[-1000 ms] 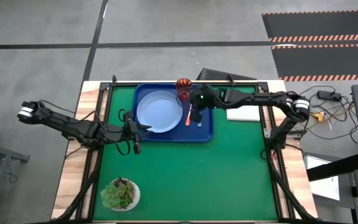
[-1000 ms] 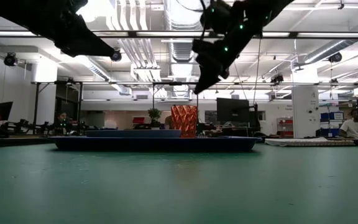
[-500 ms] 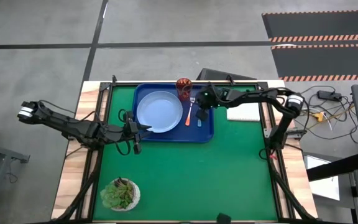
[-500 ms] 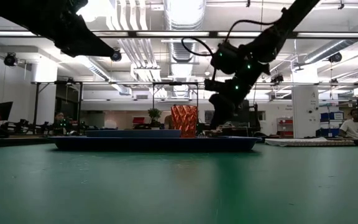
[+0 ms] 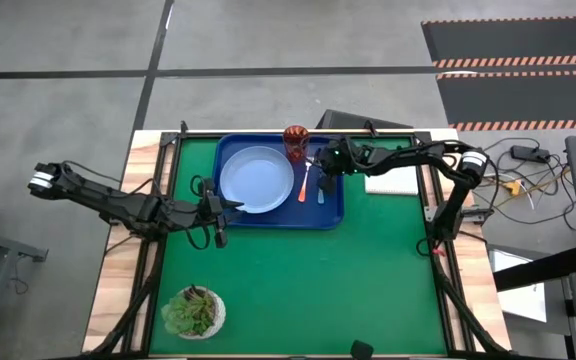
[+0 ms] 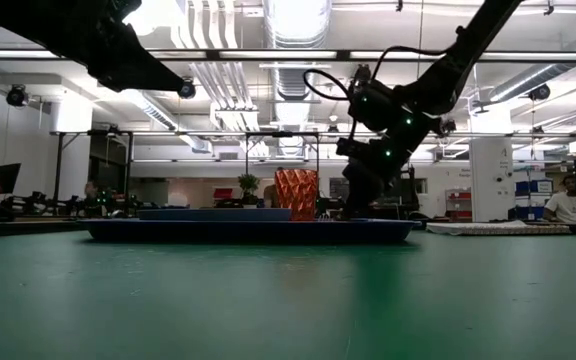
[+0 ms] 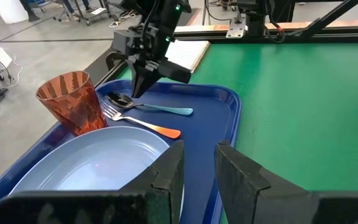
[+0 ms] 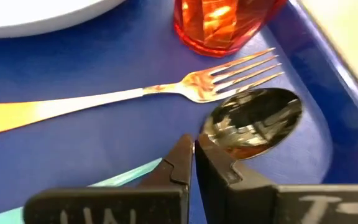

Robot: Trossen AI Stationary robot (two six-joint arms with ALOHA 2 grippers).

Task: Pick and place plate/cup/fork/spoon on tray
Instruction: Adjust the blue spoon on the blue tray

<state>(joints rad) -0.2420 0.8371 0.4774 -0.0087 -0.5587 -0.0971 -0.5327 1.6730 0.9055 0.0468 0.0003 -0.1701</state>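
The dark-blue tray [image 5: 334, 212] lies at the table's far middle. On it are the pale-blue plate [image 5: 256, 180], the dark-red cup [image 5: 296, 141], the orange-handled fork [image 5: 303, 186] and the blue-handled spoon [image 5: 320, 190]. The fork and spoon lie flat side by side, right of the plate. My right gripper [image 8: 194, 154] is shut, its tips low over the spoon's neck beside the bowl [image 8: 253, 118]; it also shows in the left wrist view [image 7: 135, 92]. My left gripper [image 7: 199, 168] is open and empty, above the tray's near left part by the plate's rim. My right gripper's shut fingertips [image 8: 180, 163] point down at the spoon's neck, between its bowl and its blue handle [image 8: 120, 179]. The fingers hide the neck, so I cannot tell whether they touch it. The spoon lies flat on the tray.
A white pad [image 5: 392, 181] lies right of the tray. A small pot with a green succulent [image 5: 194, 311] stands at the near left corner. Green table surface [image 5: 298, 290] stretches in front of the tray.
My right gripper has come down from well above the tray to just over it. It has shifted a little toward the table's far right, ending at the spoon's bowl end. The fork, spoon, cup and plate have stayed in place.
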